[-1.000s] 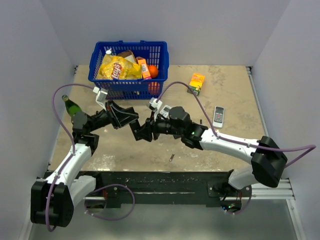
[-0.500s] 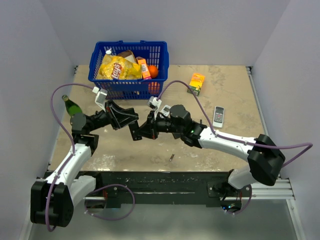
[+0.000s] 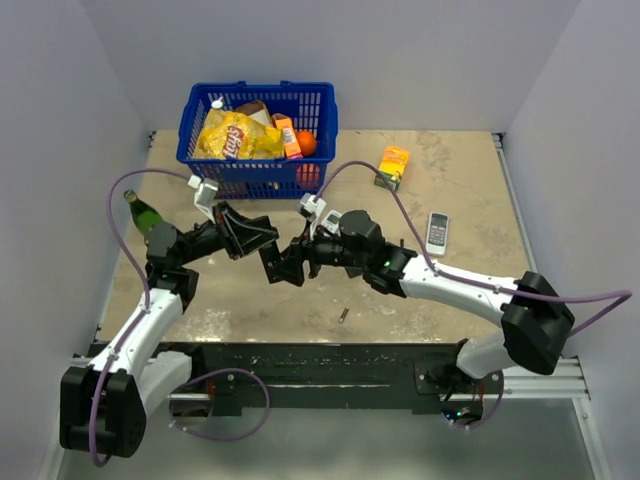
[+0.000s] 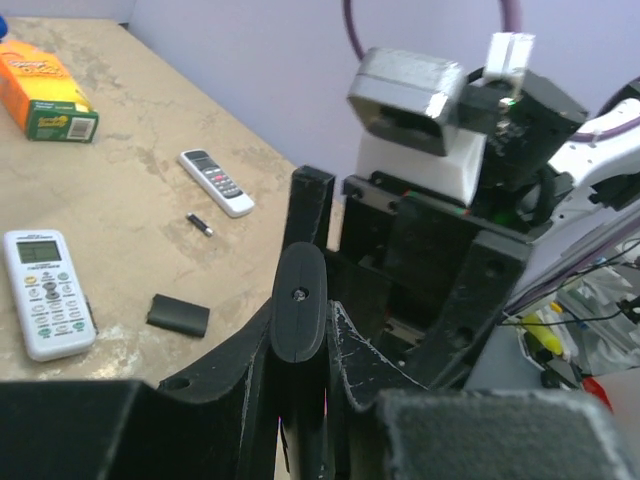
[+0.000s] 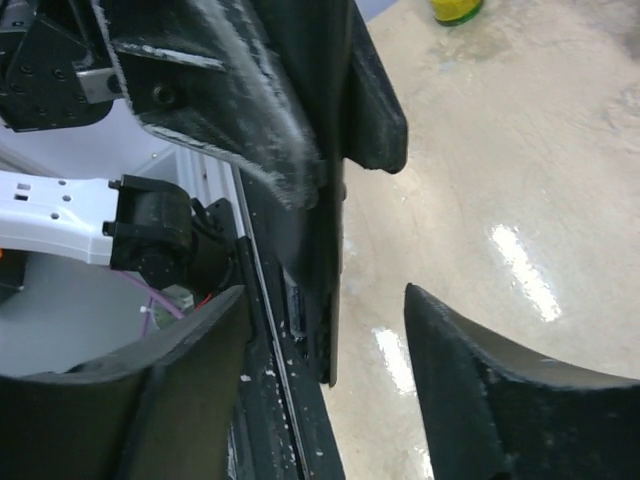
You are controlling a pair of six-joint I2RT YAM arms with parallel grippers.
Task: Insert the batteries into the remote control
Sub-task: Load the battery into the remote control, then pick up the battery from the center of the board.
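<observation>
my right gripper [image 5: 324,290] is opening wide, empty; left gripper [image 4: 300,372] clamps the remote control [image 4: 300,312]; battery [image 3: 342,316] lies below, unloaded.

White arm links [image 3: 455,285], black joints [image 3: 537,325], purple cables [image 4: 350,22]

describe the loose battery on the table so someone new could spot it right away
Start at the long black rail that runs along the near edge of the table. Just beyond its middle, on bare tan tabletop, lies the battery. It is a tiny dark cylinder lying alone, far smaller than the white remote farther right.
</observation>
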